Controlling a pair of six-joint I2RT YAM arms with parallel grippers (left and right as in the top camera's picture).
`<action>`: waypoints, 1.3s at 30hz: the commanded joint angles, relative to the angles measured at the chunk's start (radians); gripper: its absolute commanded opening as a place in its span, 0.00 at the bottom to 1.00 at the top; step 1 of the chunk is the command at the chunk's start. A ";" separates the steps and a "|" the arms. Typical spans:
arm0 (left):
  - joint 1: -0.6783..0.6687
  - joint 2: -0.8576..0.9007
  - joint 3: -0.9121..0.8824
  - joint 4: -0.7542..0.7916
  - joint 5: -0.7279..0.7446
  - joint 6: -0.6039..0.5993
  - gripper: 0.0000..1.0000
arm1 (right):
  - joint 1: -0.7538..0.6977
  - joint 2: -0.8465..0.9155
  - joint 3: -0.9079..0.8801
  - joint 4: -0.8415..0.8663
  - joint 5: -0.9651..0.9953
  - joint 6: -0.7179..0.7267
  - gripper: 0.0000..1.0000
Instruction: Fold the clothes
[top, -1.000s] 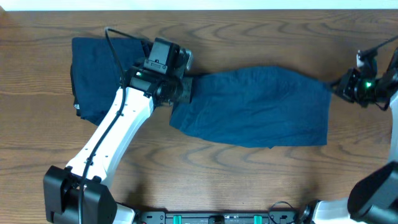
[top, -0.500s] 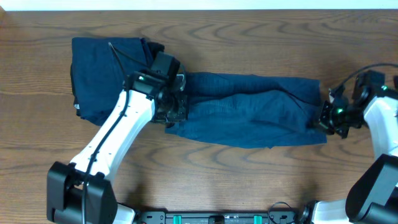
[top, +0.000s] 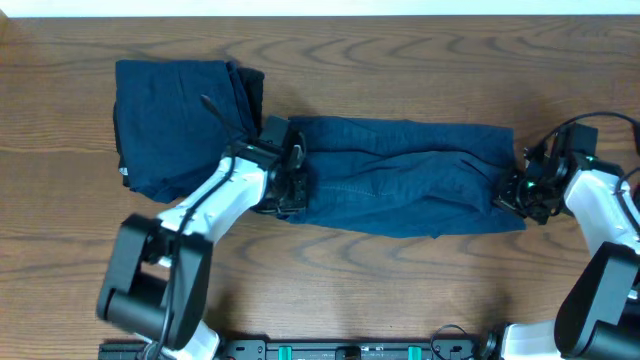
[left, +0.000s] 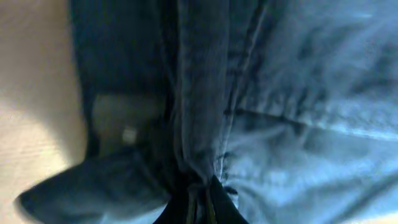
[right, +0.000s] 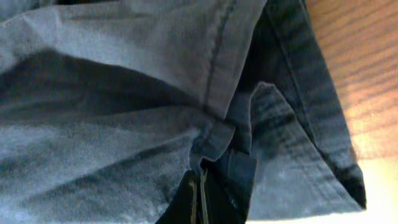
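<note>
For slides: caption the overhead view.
Left end effector and right end effector pinch the blue garment beside a folded bundle.

Both arms are white tubes with chunky black joints and dark tips, the left gripper (left: 198, 202) and right gripper (right: 200, 193); a thin black cable (top: 222, 112) loops by the left arm (top: 215, 195), and a tiny green light (top: 514, 185) glows on the right arm (top: 600, 200).

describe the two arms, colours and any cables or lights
Both have white links joined by chunky black joints and black wrist units. A thin black cable arcs off the left arm; the right arm has looping black cables and a green light by its wrist.
</note>
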 joint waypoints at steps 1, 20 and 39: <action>-0.010 0.063 -0.002 0.050 -0.001 -0.012 0.06 | 0.020 0.006 -0.044 0.054 0.024 0.032 0.01; -0.009 0.196 -0.002 0.609 -0.051 -0.004 0.06 | 0.023 0.006 -0.151 0.667 0.050 0.084 0.01; 0.009 -0.228 0.042 0.324 -0.050 -0.004 0.06 | 0.021 -0.221 0.136 0.080 -0.142 0.053 0.01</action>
